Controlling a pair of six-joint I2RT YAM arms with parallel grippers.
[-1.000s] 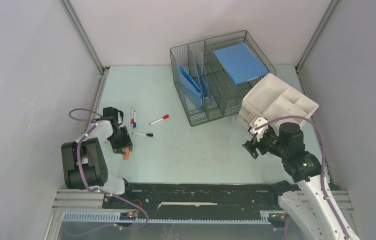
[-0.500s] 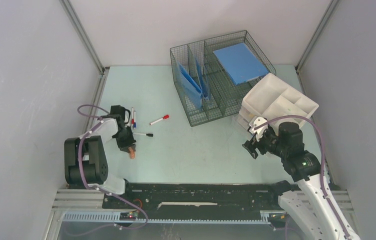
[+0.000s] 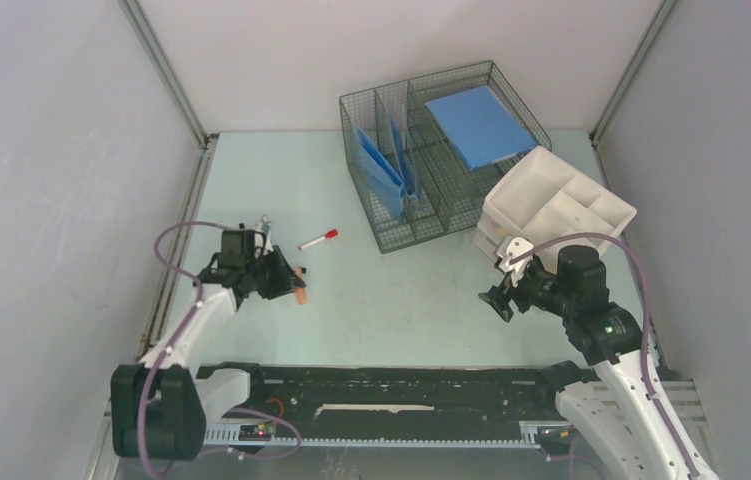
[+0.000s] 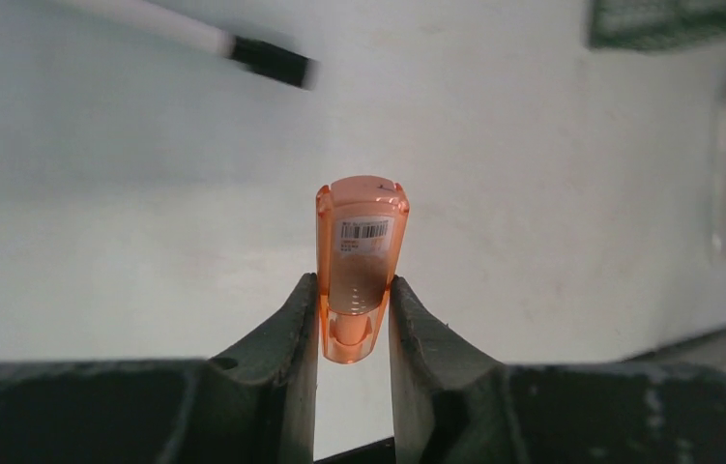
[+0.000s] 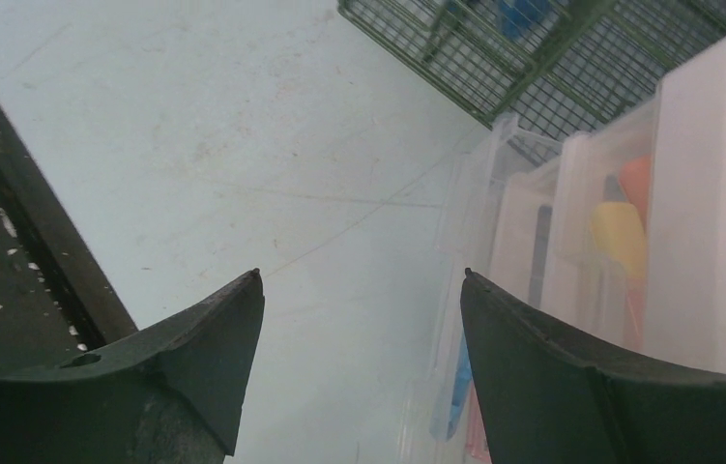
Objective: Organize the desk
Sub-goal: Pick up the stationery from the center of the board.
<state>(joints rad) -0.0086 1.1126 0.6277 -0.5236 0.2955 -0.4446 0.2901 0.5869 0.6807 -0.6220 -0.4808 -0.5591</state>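
- The left pincer is clamped on a small orange tube; the desk lies beneath it.
- The right pincer stands apart, holding nothing, over the desk, a white drawer box just to its right.

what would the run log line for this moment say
left tool: shut on orange plastic piece, over desk | right tool: open, empty, beside white drawer organizer | red-capped marker: loose on desk
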